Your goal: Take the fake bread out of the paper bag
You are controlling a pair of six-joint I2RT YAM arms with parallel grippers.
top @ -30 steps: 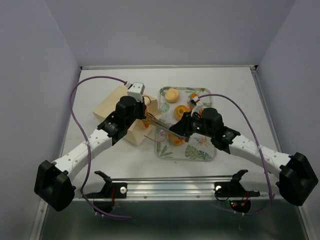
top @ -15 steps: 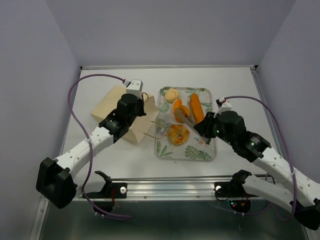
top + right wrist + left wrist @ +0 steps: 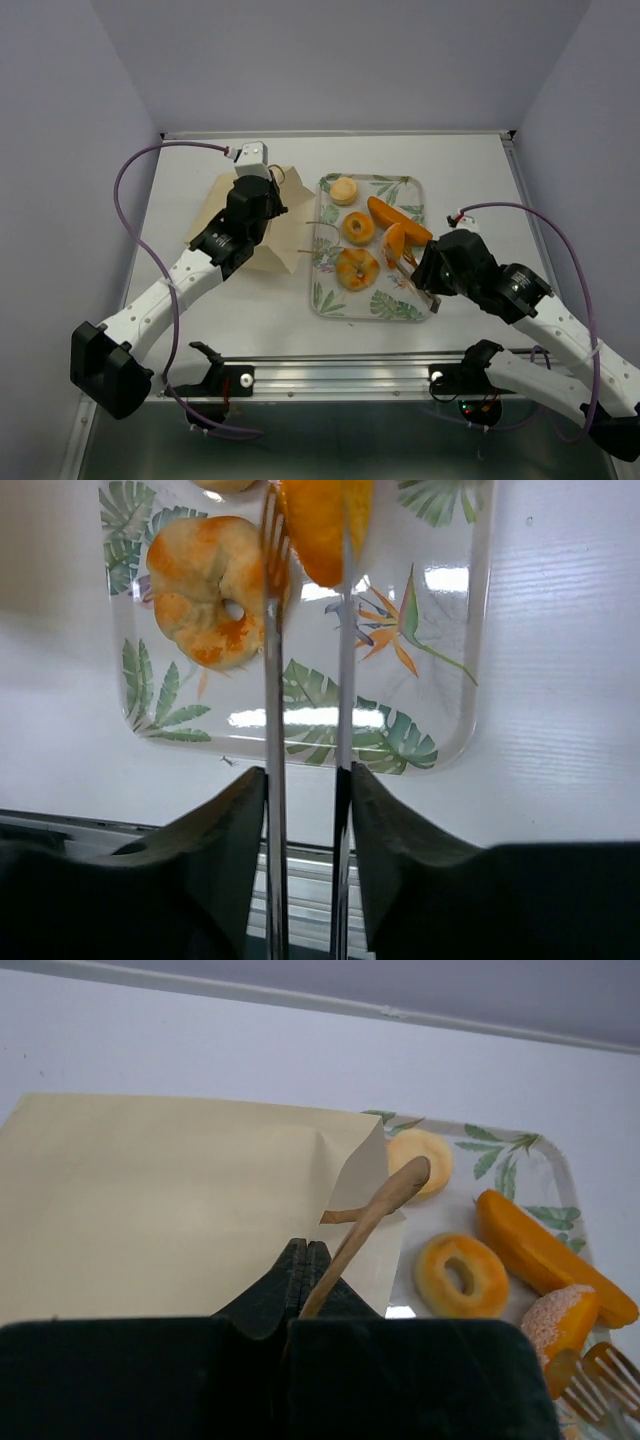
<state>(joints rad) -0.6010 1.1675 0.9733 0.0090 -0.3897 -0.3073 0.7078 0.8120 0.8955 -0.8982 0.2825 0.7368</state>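
Kraft-paper tan bag (image 3: 170, 1200): held up tilted by its handle just left of the tray, mouth toward it. It looks collapsed; its inside is not visible.
Left gripper (image 3: 305, 1256): black jaws clenched on the bag's thin brown loop handle (image 3: 375, 1210), which arches up out of the pinch.
Risk, left side: the bag is light, so any pull on that handle would probably drag or swing the whole bag. Its mouth corner sits close enough to the tray rim to sweep into the buns. The thin handle could also tear.
Leaf-patterned white tray (image 3: 390, 305): holds all five glossy toy pastries, so the task looks essentially finished.
Pale round bun (image 3: 344, 190): far corner of the tray.
Small golden ring bun (image 3: 358, 228): mid-tray.
Larger orange ring bun (image 3: 356, 268): nearer, alone.
Long orange loaf (image 3: 390, 212): angled on the right half, touching or nearly touching the roll.
Sugar-crusted oval roll (image 3: 560, 1315): lies at the tips of the fork tines.
Right gripper (image 3: 308, 520): its two metal fork fingers straddle the roll. I cannot tell whether they pinch it or have let go.
Risk, right side: if the tines are gripping or snagged, pulling away would likely drag the roll off the tray or shove the loaf.
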